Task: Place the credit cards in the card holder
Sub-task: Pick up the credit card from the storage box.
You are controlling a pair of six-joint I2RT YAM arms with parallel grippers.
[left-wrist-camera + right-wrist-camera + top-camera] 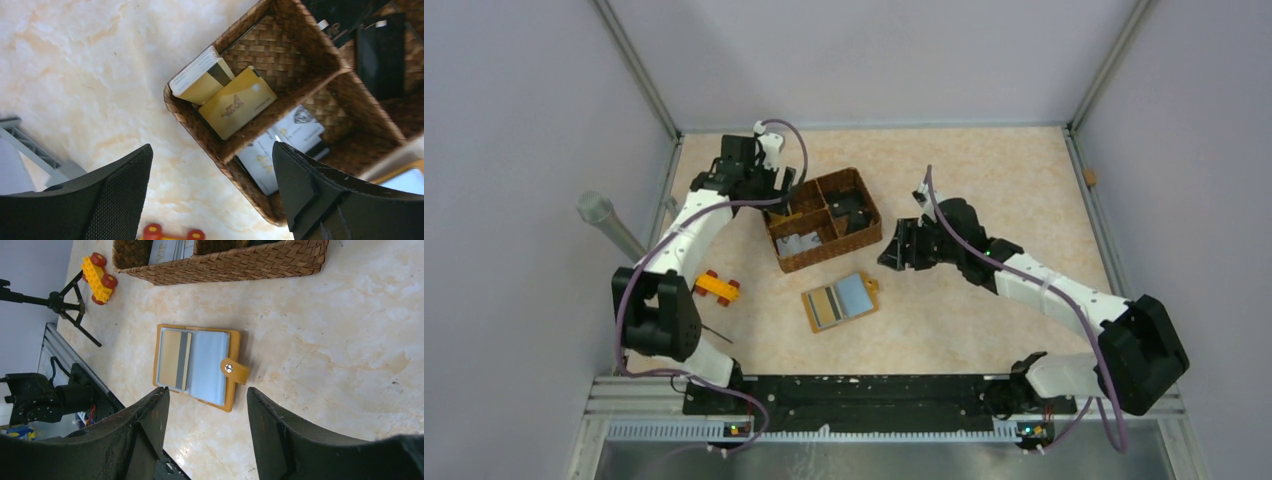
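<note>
Closest to us, in the left wrist view, the two black fingers (115, 200) of the left tool (211, 150) stand wide apart with nothing between them. They hang over a corner of the brown woven basket (280, 45).

In that corner compartment we see the credit cards (200, 80). A small stack leans on edge against the wall, its front card pale yellowish with a dark stripe. A gold card (237, 102) lies tilted just beside the stack and touches it. The next compartment holds several pale grey and white cards (280, 145). The one compartment beyond holds dark items we cannot make out.

In the right wrist view the right tool (207, 392) also has its fingers spread and holds nothing. It hovers above the marbled bench (350, 340). Below and to its left the card holder (197, 367) lies open and flat, its clear sleeves facing up. Its strap with the small stud sticks out from one short edge. One striped card (175, 360), tan with a grey band, already sits in a sleeve.

From above, the card holder lies on the near side of the basket, close to it but not touching, between the two arms. The orange-and-red toy block (716, 287) rests to its left, well apart from it.
</note>
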